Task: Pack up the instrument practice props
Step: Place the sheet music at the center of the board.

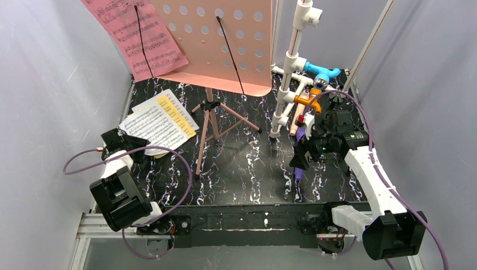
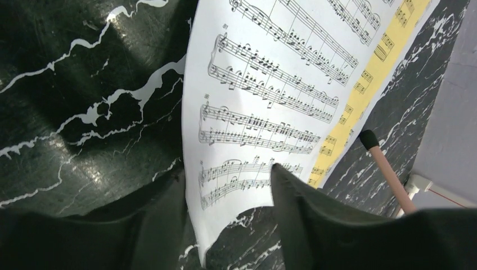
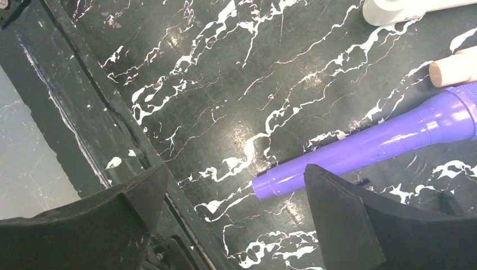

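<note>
Purple microphone (image 3: 365, 147) head off-frame right

Your top cam sits high behind the near edge, looking down over the whole table (image 1: 247, 163). Left wrist cam is close above the pages (image 2: 270, 84), shared with top's left side. Right wrist cam hugs the table by the purple mic (image 3: 365, 149), top's right side.

Only music notation, no legible words, on printed music pages (image 2: 264, 95).

Tripod legs (image 1: 202, 143) span table (image 1: 247, 169) centre; pipe frame (image 1: 288, 84) crowds right rear.
</note>
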`<state>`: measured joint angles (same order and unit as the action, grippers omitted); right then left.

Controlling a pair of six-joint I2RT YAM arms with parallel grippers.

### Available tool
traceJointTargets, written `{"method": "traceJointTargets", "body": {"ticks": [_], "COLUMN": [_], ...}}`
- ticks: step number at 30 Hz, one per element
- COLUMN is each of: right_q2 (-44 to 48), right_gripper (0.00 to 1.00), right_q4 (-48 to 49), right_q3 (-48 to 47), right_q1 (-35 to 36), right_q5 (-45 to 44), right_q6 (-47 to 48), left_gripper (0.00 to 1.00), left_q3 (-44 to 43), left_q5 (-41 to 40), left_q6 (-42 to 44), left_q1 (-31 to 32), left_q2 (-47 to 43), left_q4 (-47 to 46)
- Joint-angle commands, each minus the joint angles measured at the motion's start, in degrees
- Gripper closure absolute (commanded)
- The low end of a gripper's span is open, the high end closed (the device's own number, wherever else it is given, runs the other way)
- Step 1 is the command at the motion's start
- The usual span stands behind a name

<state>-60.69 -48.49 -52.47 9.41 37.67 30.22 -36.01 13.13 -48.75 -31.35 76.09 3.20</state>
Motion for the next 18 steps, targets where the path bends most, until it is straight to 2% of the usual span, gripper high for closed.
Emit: {"method": "traceJointTargets", "body": {"ticks": [1,4,8,18], "right_q2": [0.78,0.59,0.31,0.29], "right_gripper": [0.0,0.0,0.0,0.0], "right_q4": [1.61,1.73,1.98,2.1], "right_q3": [0.78,0.88,0.92,0.96], "right_q1": [0.27,0.26,0.26,0.26], "right_q5": [0.3,0.13,0.04,-0.04], "right_q6": [-0.38,-0.5,-0.67,-0.92], "left_gripper": [0.42,0.28,0.03,0.02], "left_q3": [-5.02,-6.66,-8.17,-12.67], "left_q5": [1.96,1.81,-1.29,6.05], "left_q6": [2.39,3.19,3.34,3.18], "left_q1": [-0.96,-1.4,-1.82,-2.13], "left_q2": [-0.68,-2.62,-7.81,-15.4], "left_q4": [10.78,15.13,21.21,29.73]}}
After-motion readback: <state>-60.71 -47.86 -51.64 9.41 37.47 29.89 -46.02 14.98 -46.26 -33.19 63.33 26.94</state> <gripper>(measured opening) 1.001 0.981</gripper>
